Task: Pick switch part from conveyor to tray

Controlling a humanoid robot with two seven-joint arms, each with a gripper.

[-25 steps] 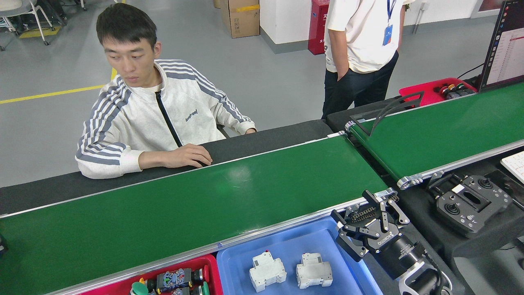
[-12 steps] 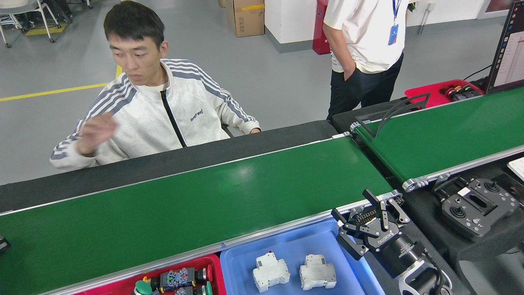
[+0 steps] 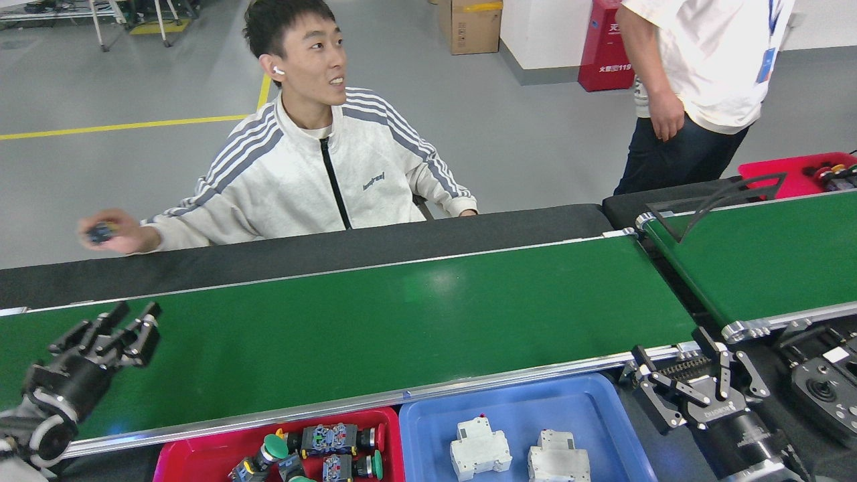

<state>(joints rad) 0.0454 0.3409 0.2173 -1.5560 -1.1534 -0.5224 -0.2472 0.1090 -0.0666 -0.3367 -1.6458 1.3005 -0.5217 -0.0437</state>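
Observation:
The conveyor (image 3: 375, 321) runs across the middle, its green belt bare. Several switch parts (image 3: 328, 438), dark bodies with green buttons, lie in the red tray (image 3: 194, 458) at the bottom. My left gripper (image 3: 137, 314) hovers over the belt's left end, fingers slightly apart and holding nothing. My right gripper (image 3: 676, 355) stands open and empty at the belt's near right corner, just right of the blue tray (image 3: 428, 422). Across the belt, a seated person's hand (image 3: 107, 233) holds a small dark object off to the left.
Two white breakers (image 3: 479, 455) lie in the blue tray. A second green belt (image 3: 770, 261) with a black angled guide bar sits at the right. A black controller (image 3: 827, 388) lies near it. Another person stands at the back right.
The view has swung left. My left gripper has come into view over the belt's left end. The seated person's hand left the table edge and now holds a small dark object.

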